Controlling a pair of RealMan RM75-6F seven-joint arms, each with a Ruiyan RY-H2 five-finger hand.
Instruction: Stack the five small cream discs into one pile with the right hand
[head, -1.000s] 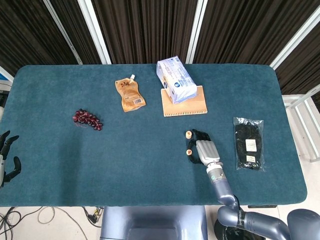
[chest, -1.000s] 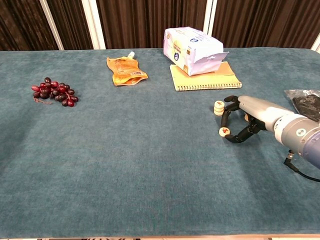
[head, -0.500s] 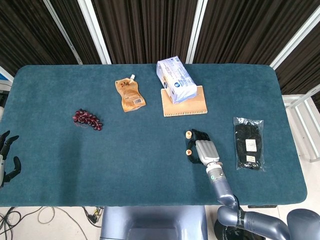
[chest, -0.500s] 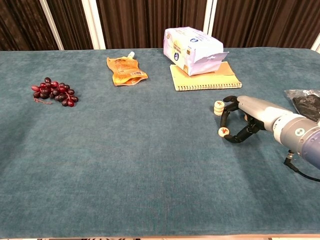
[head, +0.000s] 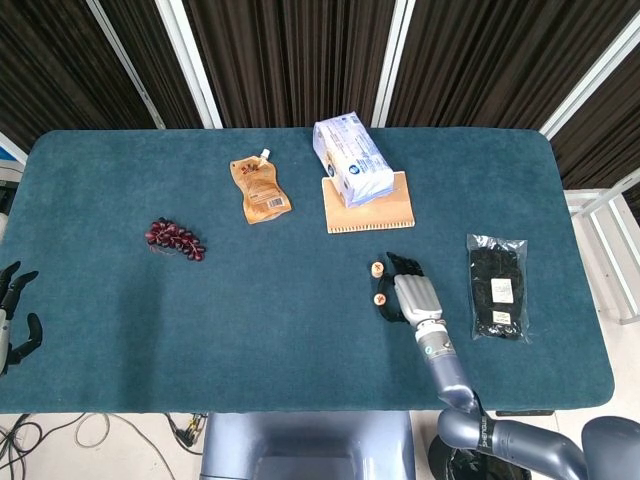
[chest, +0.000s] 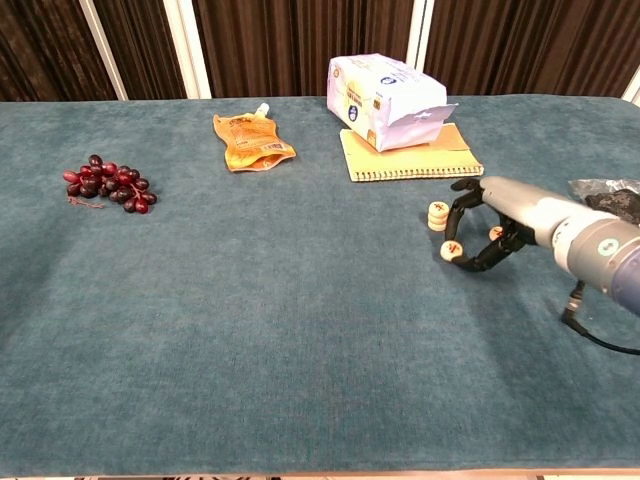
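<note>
A short pile of cream discs (chest: 437, 215) stands on the teal table (chest: 280, 330), also seen as the pile (head: 377, 268) in the head view. My right hand (chest: 490, 228) arches just right of it and pinches one cream disc (chest: 450, 249) with a red mark at its fingertips; the same disc (head: 380, 298) shows in the head view, where the right hand (head: 411, 296) hides what is below it. Another cream disc (chest: 494, 234) lies beneath the palm. My left hand (head: 14, 316) hangs off the table's left edge, fingers apart and holding nothing.
Behind the pile lie a tan notebook (chest: 420, 158) and the white packet (chest: 385, 100) on it. An orange pouch (chest: 250, 140) and dark grapes (chest: 108, 183) sit to the left. A black item in a clear bag (head: 497, 286) is right of my hand.
My right hand has moved slightly back and up with the pinched disc, bringing it closer to the pile. The left hand has stayed still.
</note>
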